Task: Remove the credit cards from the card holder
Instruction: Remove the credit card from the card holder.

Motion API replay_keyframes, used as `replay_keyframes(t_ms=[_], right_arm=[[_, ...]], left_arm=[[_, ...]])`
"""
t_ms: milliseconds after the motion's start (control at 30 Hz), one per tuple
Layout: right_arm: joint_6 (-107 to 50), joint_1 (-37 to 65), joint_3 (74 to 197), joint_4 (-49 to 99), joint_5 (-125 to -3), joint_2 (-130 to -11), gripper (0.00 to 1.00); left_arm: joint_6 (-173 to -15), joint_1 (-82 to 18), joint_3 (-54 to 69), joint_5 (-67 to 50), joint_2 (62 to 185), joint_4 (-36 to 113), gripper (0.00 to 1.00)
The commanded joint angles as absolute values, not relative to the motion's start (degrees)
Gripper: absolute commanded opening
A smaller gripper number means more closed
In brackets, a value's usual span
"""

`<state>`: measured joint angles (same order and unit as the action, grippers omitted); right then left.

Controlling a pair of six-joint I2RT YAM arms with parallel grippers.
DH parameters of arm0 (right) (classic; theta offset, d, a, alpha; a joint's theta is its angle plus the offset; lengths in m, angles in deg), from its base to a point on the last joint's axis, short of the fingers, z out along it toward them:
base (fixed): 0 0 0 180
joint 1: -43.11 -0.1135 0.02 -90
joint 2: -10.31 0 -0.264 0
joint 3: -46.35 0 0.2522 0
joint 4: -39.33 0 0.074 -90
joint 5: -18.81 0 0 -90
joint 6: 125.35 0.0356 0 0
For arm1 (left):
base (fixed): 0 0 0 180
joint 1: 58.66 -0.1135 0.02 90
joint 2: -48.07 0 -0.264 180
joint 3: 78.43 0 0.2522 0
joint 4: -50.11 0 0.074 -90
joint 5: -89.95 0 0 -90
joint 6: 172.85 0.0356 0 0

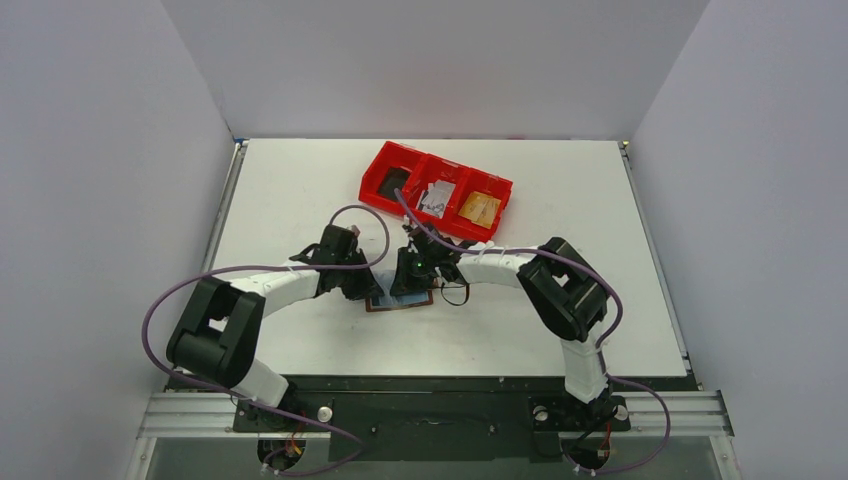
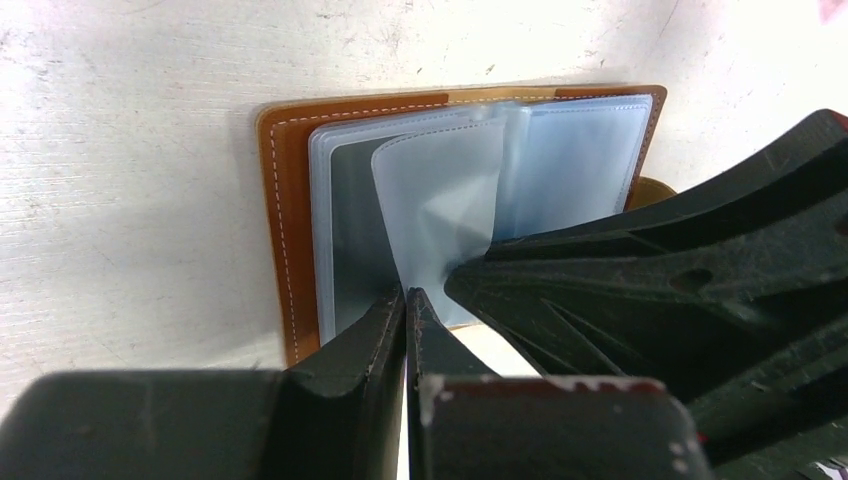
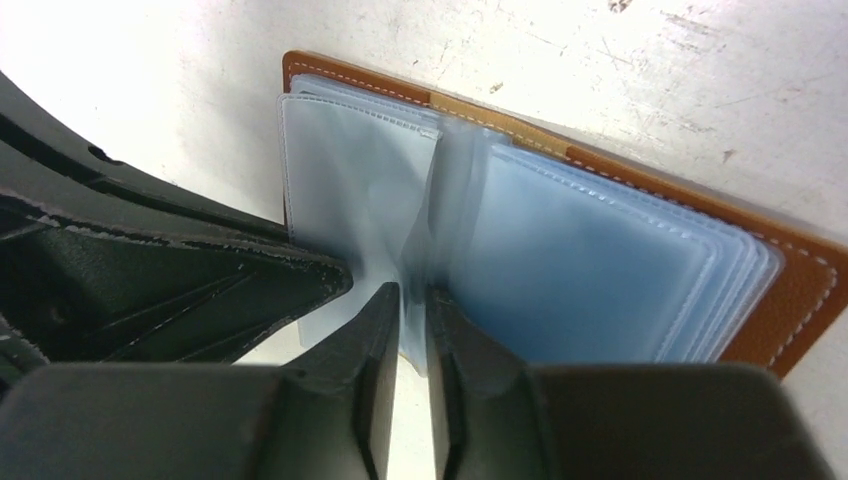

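Observation:
The brown leather card holder (image 1: pixel 400 304) lies open on the table, its clear plastic sleeves fanned out. My left gripper (image 1: pixel 371 284) is at its left side, shut on the edge of one raised sleeve (image 2: pixel 440 190). From the right, my right gripper (image 1: pixel 409 283) reaches the spine. Its fingers stand a narrow gap apart with a sleeve (image 3: pixel 412 250) loose between them. In the left wrist view the brown cover (image 2: pixel 285 200) and a dark grey insert (image 2: pixel 350 240) show. A tan-gold credit card (image 1: pixel 481 208) lies in the red tray's right compartment. I can make out no card in the sleeves.
The red three-compartment tray (image 1: pixel 377 170) stands behind the card holder. Its middle compartment holds small white and dark items (image 1: pixel 437 196). White walls close in the table on three sides. The two arms meet tip to tip over the card holder.

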<state>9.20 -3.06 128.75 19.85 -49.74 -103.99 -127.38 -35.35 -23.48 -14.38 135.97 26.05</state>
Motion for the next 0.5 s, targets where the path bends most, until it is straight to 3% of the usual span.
replay_keyframes(t_ms=[0, 67, 133, 467], right_arm=[[6.9, -3.6, 127.6, 12.0, -54.3, -102.4, 0.19], [6.7, -3.8, 128.1, 11.0, -54.6, -100.9, 0.33], [6.6, -3.8, 128.5, 10.4, -55.0, -99.3, 0.38], [7.8, -3.2, 128.2, 7.8, -58.6, -90.2, 0.46]], left_arm=[[-127.1, -35.1, -21.8, -13.1, 133.9, 25.6, 0.0], [-127.1, -35.1, -21.7, -12.8, 132.8, 24.9, 0.0], [-127.2, -35.0, -21.8, -12.5, 131.4, 24.2, 0.0], [-126.9, -34.5, -21.2, -12.0, 127.7, 21.7, 0.0]])
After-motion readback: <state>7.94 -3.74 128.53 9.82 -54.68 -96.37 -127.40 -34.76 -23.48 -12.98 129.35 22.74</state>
